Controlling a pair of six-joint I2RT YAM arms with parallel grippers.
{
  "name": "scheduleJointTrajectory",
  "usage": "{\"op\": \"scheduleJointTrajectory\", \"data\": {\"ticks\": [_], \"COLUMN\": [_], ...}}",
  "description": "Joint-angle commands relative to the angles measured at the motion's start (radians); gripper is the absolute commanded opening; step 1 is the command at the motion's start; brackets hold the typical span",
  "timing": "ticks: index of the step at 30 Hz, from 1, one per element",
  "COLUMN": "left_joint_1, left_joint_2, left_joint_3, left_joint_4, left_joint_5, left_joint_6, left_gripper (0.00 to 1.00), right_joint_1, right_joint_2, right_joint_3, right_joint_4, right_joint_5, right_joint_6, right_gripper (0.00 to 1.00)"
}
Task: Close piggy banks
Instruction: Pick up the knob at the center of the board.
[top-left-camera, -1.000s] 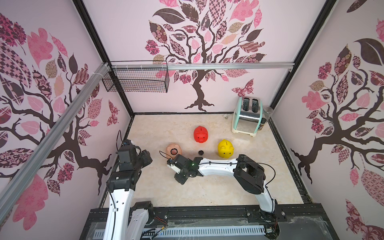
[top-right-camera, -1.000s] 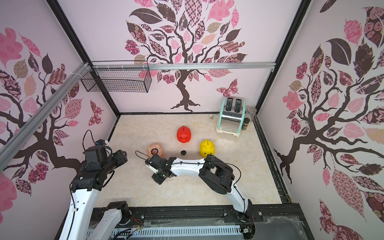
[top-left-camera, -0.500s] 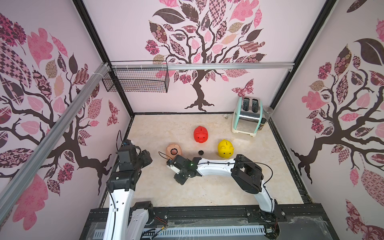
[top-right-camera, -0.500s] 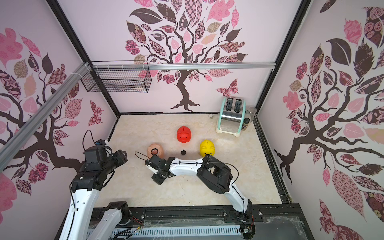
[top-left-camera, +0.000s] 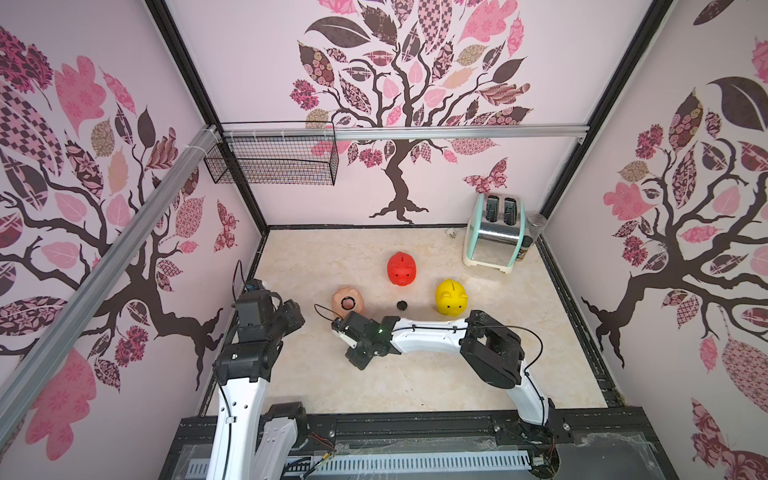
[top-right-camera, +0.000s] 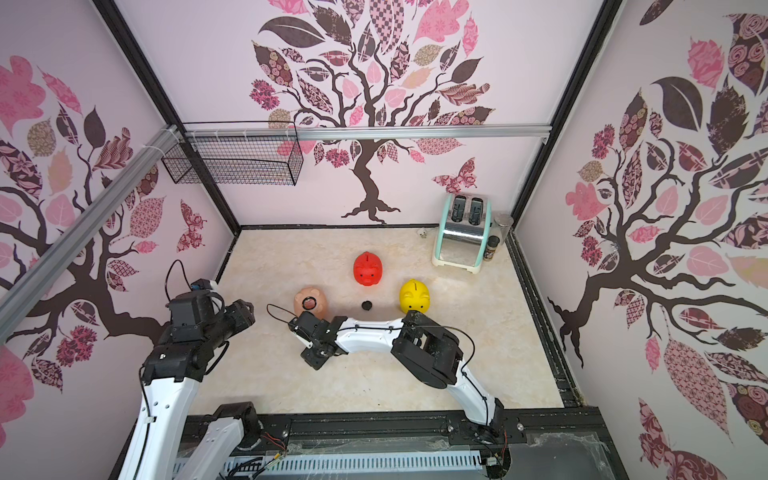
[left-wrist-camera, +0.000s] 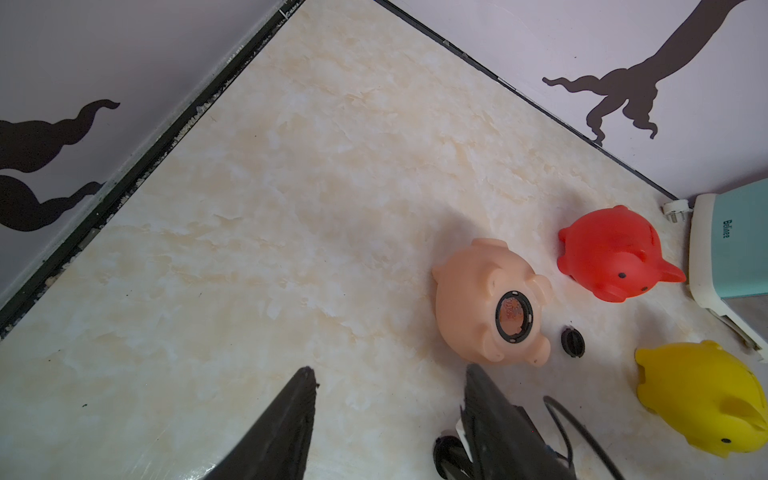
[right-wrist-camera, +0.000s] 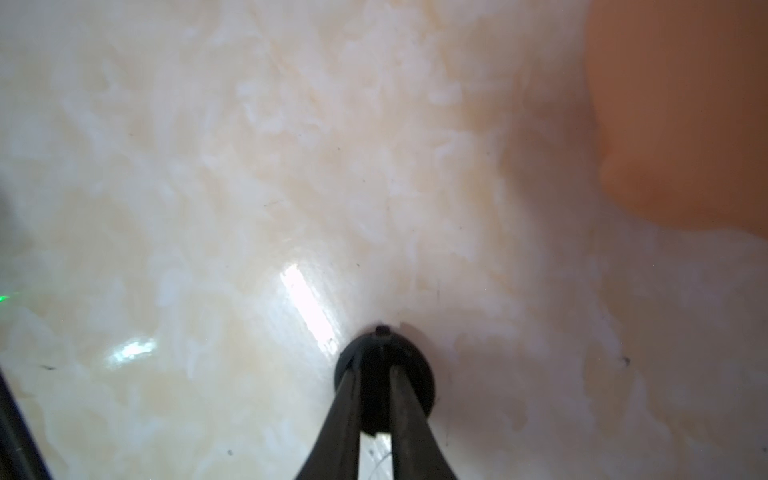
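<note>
The peach-pink piggy bank (left-wrist-camera: 469, 291) lies belly-up, and its round hole stands open inside a black ring (top-left-camera: 348, 302). The red piggy bank (top-left-camera: 402, 269) stands upright behind it and to the right, the yellow one (top-left-camera: 451, 296) upright beside it on the right. A loose black plug (top-left-camera: 401, 306) lies on the floor between them. My right gripper (right-wrist-camera: 376, 368) points down at the floor just in front of the peach pig (right-wrist-camera: 685, 116), shut on a second black plug (right-wrist-camera: 417, 374) that rests on the floor. My left gripper (left-wrist-camera: 390, 374) hovers open and empty to the left of the peach pig.
A mint and chrome toaster (top-left-camera: 494, 232) stands at the back right, with a small jar (top-right-camera: 491, 248) beside it. A wire basket (top-left-camera: 274, 160) hangs on the back left wall. My right arm's elbow (top-left-camera: 492, 349) juts over the floor in front of the yellow pig.
Little differs in the top views. Both arms and all three pigs stay where they were.
</note>
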Motion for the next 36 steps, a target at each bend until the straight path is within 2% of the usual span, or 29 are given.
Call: {"op": "scheduleJointTrajectory", "data": {"ticks": [1, 15, 20, 36], "left_joint_1": [-0.002, -0.002, -0.002, -0.002], "left_joint_2": [-0.007, -0.007, -0.008, -0.012], "left_joint_3": [-0.006, -0.008, -0.009, -0.011], "left_joint_4": [0.008, 0.008, 0.008, 0.011], "left_joint_5": [0.001, 0.003, 0.003, 0.01], "left_joint_6": [-0.004, -0.004, -0.002, -0.001], "left_gripper": [0.59, 0.59, 0.59, 0.59], "right_joint_1": [0.003, 0.003, 0.003, -0.047], "right_joint_2": [0.039, 0.04, 0.018, -0.299], "right_joint_3": [-0.036, -0.078, -0.095, -0.312], "right_joint_4": [-0.118, -0.126, -0.128, -0.111], "right_joint_5": [0.064, 0.101, 0.115, 0.085], "right_joint_6": [0.028, 0.086, 0.106, 0.174], "right_gripper": [0.11, 0.11, 0.01, 0.0]}}
